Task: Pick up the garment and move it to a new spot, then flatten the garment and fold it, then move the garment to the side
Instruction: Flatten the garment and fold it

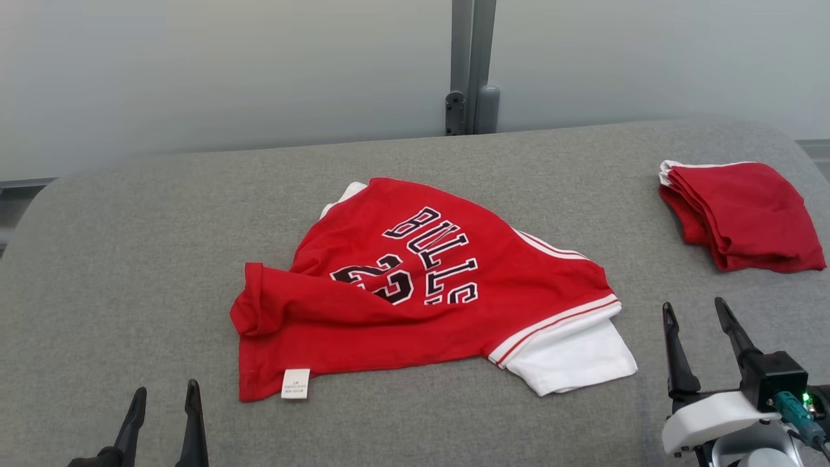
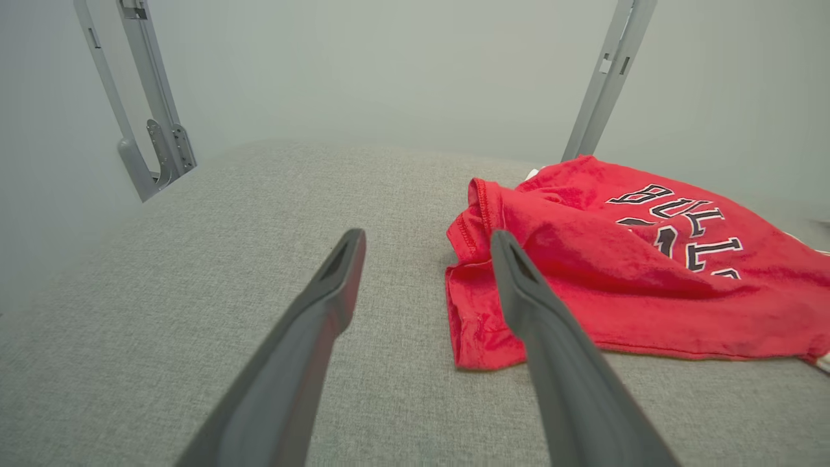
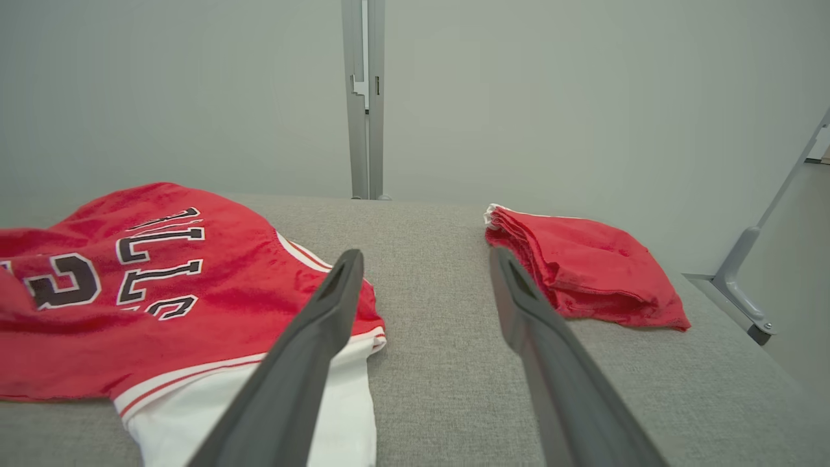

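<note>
The jersey [image 1: 421, 285] lies mid-frame, its long axis left to right. The left gripper [image 1: 166, 389] and right gripper [image 1: 694, 306], both spread and empty, flank its ends.

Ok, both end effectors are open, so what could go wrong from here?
The jersey lies rumpled, its left edge doubled over; a pinch there by the left end effector may catch two layers. The folded red pile sits near the right end effector; spreading the jersey that way could knock it.
</note>
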Motion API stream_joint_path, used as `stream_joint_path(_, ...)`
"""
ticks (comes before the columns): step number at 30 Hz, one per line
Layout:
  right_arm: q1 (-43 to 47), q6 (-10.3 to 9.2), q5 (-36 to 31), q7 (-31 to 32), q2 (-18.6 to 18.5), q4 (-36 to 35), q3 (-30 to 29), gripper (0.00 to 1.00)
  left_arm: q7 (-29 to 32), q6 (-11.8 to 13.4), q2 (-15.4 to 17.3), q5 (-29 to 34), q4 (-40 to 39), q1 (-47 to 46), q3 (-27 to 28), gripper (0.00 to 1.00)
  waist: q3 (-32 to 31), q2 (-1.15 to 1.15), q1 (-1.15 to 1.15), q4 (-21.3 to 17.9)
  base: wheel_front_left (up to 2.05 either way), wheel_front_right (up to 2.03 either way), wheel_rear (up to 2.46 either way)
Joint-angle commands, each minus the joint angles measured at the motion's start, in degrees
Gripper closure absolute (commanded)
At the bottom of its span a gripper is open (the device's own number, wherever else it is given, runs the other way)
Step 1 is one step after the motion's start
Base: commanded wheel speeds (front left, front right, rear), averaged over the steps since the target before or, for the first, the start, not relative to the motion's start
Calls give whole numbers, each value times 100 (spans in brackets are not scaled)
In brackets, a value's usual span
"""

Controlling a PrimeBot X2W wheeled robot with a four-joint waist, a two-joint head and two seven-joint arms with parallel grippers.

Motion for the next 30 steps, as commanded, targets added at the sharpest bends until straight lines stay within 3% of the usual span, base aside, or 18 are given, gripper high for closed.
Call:
stream_joint_path(1, 113, -2, 6, -17, 15, 24, 22, 0, 1, -124, -52, 120, 31, 70, 92, 0, -56, 0, 0, 94, 0, 0, 0)
stream_joint_path(4, 188, -2, 27, -17, 48, 54, 56, 0, 1, -403, -226, 312, 100, 21, 281, 0, -53, 0, 0, 127, 0, 0, 0)
stream_joint_path(9, 241, -2, 67, -17, 82, 102, 133, 0, 1, -633, -401, 500, 228, -145, 510, 0, -38, 0, 0, 93, 0, 0, 0)
stream_joint_path(20, -132, -2, 154, 31, 86, 434, 284, 0, 9, -727, -431, 672, 453, -319, 451, 0, 36, 0, 0, -108, 0, 0, 0)
stream_joint_path(30, -1239, -2, 47, 1983, -26, 1316, 665, 0, 1625, -728, -153, 226, 797, -1050, -131, 0, 659, 0, 0, -98, 0, 0, 0)
